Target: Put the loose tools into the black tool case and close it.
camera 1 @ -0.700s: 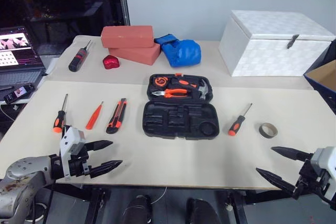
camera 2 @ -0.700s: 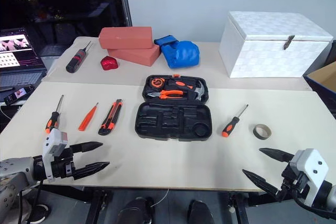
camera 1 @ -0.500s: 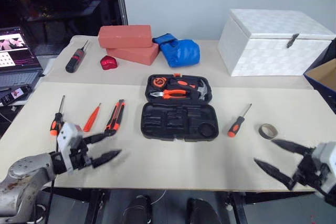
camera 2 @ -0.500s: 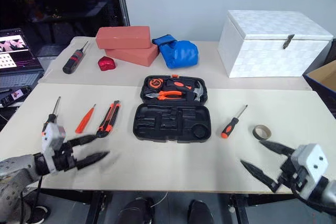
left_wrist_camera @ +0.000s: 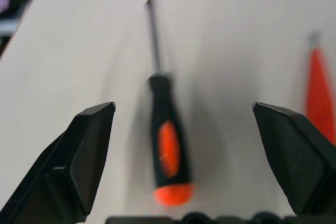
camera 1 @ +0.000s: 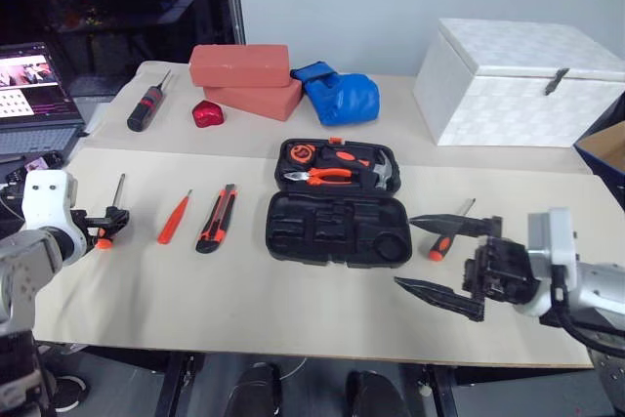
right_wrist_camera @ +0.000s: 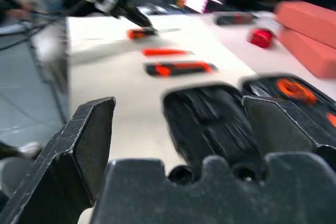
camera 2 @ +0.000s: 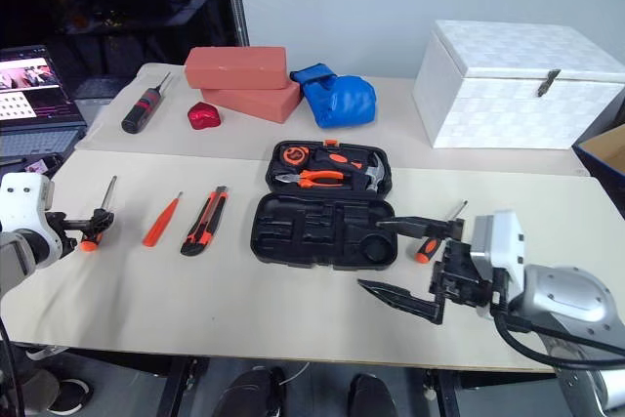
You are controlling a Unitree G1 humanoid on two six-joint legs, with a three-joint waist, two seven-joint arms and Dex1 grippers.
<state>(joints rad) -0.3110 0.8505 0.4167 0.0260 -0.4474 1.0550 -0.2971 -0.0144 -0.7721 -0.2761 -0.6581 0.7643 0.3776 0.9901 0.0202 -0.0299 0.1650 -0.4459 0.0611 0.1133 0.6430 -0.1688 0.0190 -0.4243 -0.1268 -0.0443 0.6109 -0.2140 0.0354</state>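
Both arms have shifted in the last moment: the left hand (camera 1: 105,221), which hung near the front edge of the surface (camera 1: 293,310), now sits right at the leftmost screwdriver (camera 1: 109,219), and the left wrist view shows its fingers spread wide on either side of the orange-and-black handle, nothing pinched yet. The right hand (camera 1: 439,256) has swung inward from the right edge and turned to point left, fingers spread and empty, hovering just right of the case (camera 1: 337,204) with the right-hand screwdriver (camera 1: 444,232) behind its upper finger. That reads as the first pick being lined up — no tool is in the case's empty front half yet, so the task is barely begun. The case lies open mid-surface, its far half already holding pliers and other tools. The slim orange screwdriver (camera 1: 174,219) and the knife (camera 1: 216,218) lie side by side between the leftmost screwdriver and the case. Around them: a tape ring, hidden behind the right hand; a dark screwdriver (camera 1: 145,107), a red object (camera 1: 206,113), two bricks (camera 1: 242,78), a blue bundle (camera 1: 339,97) and a white box (camera 1: 527,80) along the back; a laptop (camera 1: 37,85) off to the left. Nothing blocks the left hand's grasp, but the right hand sits close to the case and could crowd the drop-off.
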